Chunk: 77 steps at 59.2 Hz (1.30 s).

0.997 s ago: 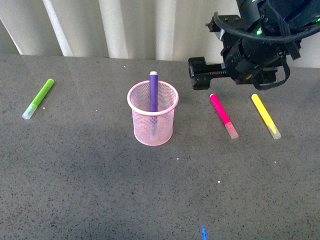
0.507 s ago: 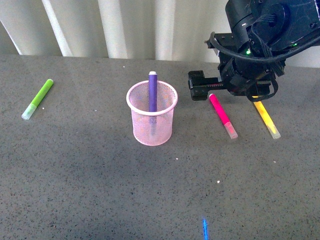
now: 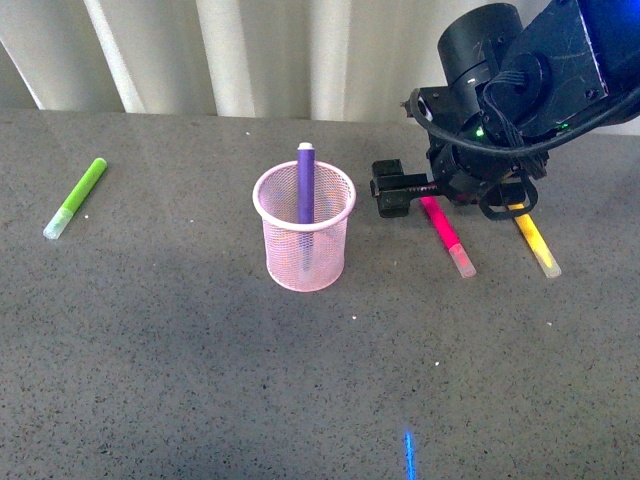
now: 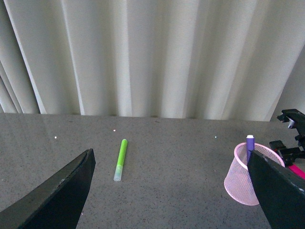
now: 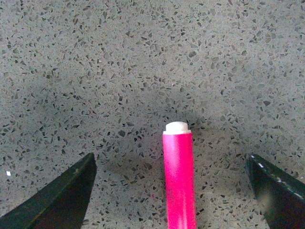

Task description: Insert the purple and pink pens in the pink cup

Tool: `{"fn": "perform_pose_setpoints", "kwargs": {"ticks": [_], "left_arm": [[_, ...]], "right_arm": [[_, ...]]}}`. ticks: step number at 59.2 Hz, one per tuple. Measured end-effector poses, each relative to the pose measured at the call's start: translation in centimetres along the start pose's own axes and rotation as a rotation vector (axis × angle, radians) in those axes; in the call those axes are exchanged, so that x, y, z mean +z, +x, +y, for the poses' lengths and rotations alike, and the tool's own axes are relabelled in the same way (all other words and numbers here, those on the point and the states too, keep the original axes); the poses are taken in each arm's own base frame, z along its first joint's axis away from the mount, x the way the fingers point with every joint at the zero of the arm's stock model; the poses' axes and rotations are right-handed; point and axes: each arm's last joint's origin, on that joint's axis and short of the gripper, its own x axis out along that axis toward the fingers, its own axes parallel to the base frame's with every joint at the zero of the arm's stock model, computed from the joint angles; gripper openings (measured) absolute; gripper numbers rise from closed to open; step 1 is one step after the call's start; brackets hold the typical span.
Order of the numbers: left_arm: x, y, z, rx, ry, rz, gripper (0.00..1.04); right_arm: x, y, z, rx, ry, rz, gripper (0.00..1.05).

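The pink cup [image 3: 305, 240] stands mid-table with the purple pen [image 3: 306, 185] upright inside it. The pink pen [image 3: 447, 235] lies flat on the table to the cup's right. My right gripper [image 3: 445, 198] is open and low over the pen's far end. In the right wrist view the pink pen [image 5: 179, 181] lies centred between the open jaws of the right gripper [image 5: 170, 156], which touch nothing. My left gripper [image 4: 170, 153] is open and empty, and is out of the front view. The left wrist view shows the cup [image 4: 238, 183] and the purple pen [image 4: 249, 143].
A yellow marker [image 3: 535, 240] lies just right of the pink pen, partly under the right arm. A lime-green marker [image 3: 75, 198] lies at the far left and also shows in the left wrist view [image 4: 120, 159]. Pale curtains run along the table's back edge.
My right gripper has come down and shifted slightly left, from above the table to low over the pink pen's far end. The pens and cup have not moved.
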Motion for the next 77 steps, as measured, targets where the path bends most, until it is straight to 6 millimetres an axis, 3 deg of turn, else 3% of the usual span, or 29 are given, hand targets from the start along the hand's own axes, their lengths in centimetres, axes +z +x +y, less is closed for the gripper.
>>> {"fn": "perform_pose_setpoints", "kwargs": {"ticks": [31, 51, 56, 60, 66, 72, 77], "left_arm": [[0.0, 0.0, 0.0, 0.0, 0.0, 0.0, 0.98], [0.0, 0.0, 0.0, 0.0, 0.0, 0.0, 0.98], [0.0, 0.0, 0.0, 0.0, 0.0, 0.0, 0.98], [0.0, 0.0, 0.0, 0.0, 0.0, 0.0, 0.98], [0.0, 0.0, 0.0, 0.0, 0.0, 0.0, 0.98], [0.0, 0.0, 0.0, 0.0, 0.0, 0.0, 0.98], [0.0, 0.0, 0.0, 0.0, 0.0, 0.0, 0.98]], "right_arm": [[0.2, 0.3, -1.9, -0.014, 0.016, -0.02, 0.13], [0.1, -0.7, -2.3, 0.008, 0.044, -0.108, 0.11], [0.5, -2.3, -2.1, 0.053, 0.06, -0.219, 0.11], [1.3, -4.6, -1.9, 0.126, 0.073, -0.341, 0.11], [2.9, -11.2, -1.0, 0.309, 0.068, -0.617, 0.11], [3.1, -16.9, 0.2, 0.453, 0.039, -0.835, 0.11], [2.0, -18.7, 1.5, 0.533, 0.016, -0.925, 0.11]]}}
